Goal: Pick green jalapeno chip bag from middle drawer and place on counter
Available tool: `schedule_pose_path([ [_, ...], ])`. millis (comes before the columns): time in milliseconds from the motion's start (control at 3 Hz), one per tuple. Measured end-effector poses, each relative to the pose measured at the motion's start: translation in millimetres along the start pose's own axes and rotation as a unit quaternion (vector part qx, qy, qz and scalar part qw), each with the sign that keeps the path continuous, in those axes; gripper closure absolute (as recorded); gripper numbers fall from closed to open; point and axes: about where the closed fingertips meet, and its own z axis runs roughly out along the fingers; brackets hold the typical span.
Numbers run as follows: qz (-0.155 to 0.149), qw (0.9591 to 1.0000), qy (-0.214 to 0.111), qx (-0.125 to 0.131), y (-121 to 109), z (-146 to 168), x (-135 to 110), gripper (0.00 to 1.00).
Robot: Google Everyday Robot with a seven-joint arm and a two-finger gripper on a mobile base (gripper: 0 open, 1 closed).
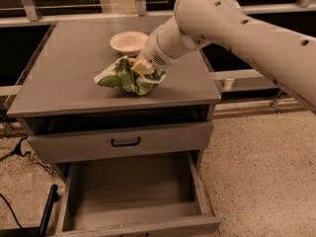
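Note:
The green jalapeno chip bag is crumpled and sits on or just above the counter, near its middle. My gripper is shut on the bag's right upper part, with the white arm reaching in from the upper right. The middle drawer is pulled out below, and its floor is bare.
A pale round bowl stands on the counter just behind the bag. A shut grey drawer front with a black handle sits above the open drawer. A black cable and a dark post lie on the floor at the left.

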Motion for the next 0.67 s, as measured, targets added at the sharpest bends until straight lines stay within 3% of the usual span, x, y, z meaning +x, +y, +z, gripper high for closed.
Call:
schedule_pose_path([
  [667,0.005,0.9999,-0.005,0.016,-29,41,-1,1.00],
])
